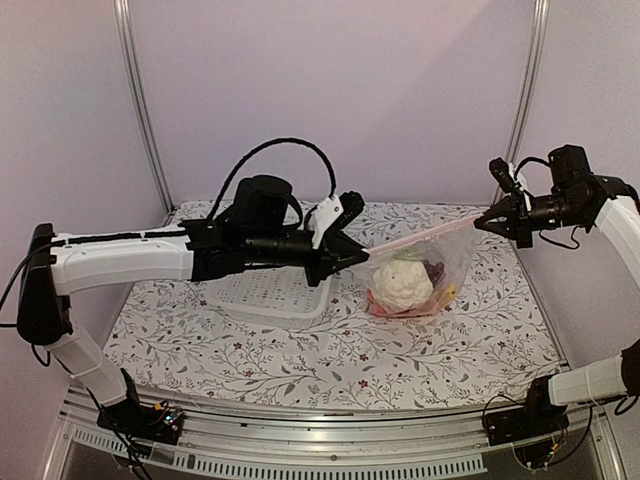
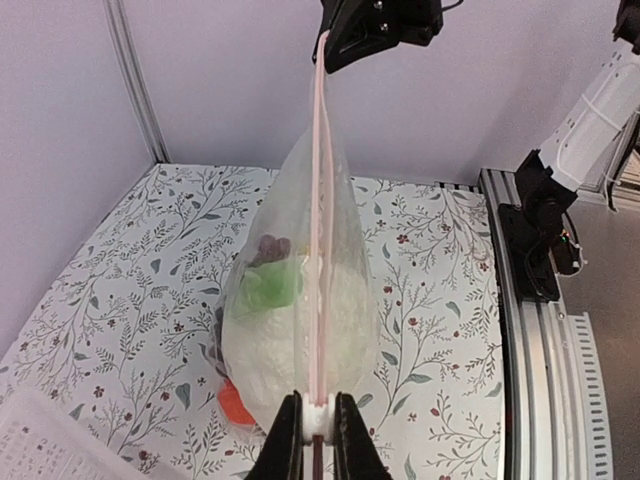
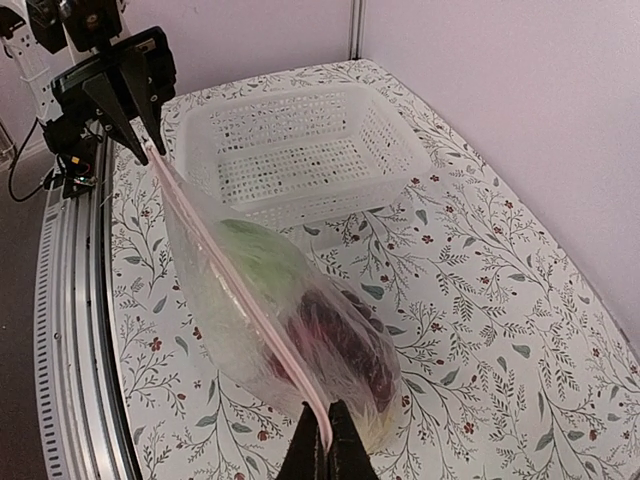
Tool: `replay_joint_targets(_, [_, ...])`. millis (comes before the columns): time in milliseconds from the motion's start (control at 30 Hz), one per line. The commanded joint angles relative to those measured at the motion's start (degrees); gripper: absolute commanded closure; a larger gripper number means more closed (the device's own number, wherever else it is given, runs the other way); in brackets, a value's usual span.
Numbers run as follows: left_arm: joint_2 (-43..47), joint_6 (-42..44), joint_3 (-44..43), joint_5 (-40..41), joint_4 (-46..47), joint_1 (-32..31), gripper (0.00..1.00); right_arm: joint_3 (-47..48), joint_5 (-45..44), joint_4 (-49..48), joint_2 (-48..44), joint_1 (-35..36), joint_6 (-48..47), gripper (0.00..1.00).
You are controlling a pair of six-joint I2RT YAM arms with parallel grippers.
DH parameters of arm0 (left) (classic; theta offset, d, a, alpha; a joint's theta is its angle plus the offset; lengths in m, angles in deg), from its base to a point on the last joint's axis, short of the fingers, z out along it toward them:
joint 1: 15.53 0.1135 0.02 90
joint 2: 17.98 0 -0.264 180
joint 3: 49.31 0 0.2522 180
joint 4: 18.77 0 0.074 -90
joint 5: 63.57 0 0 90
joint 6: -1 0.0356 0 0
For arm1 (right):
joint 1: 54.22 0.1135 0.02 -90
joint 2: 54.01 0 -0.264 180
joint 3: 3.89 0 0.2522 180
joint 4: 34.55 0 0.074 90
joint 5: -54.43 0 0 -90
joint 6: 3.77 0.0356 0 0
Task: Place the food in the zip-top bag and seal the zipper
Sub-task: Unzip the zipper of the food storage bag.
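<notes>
left gripper (image 1: 360,256) pinches one end of zipper (image 1: 420,238) | right gripper (image 1: 481,225) pinches the other end | bag (image 1: 452,262) hangs stretched between them, food (image 1: 402,285) inside | risk: a hard pull makes the strip slip out, bag drops, food spills if zipper is not shut

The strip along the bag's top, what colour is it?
Pale pink zipper strip, clearest in the left wrist view.
</notes>
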Motion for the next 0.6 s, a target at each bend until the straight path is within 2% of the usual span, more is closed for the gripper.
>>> replay_joint_targets(0, [3.62, 0.02, 4.45, 2.23, -4.70, 2.72, 0.95, 2.71, -3.61, -3.07, 0.50, -2.64, 0.97, 1.00])
replay_joint_targets(167, [4.89, -0.16, 6.64, 2.59, -3.62, 3.42, 0.94, 2.72, -3.52, -3.06, 0.64, -2.64, 1.36, 1.00])
replay_joint_targets(267, [4.44, -0.43, 6.73, 2.63, -3.31, 3.51, 0.89, 2.58, -3.15, -3.07, 0.64, -2.64, 1.53, 1.00])
replay_joint_targets(367, [4.15, -1.06, 7.27, 3.63, -1.74, 3.50, 0.70, 2.29, -2.82, -3.12, 0.64, -2.64, 1.64, 1.00])
replay_joint_targets(433, [4.15, -1.63, 8.65, 4.21, 2.37, 3.52, 0.61, 2.20, -2.73, -3.06, 0.72, -2.64, 1.76, 1.00])
replay_joint_targets(567, [3.01, -2.11, 11.03, 5.01, 8.60, 3.58, 0.56, 1.90, -2.84, -2.94, 0.65, -2.64, 1.67, 1.00])
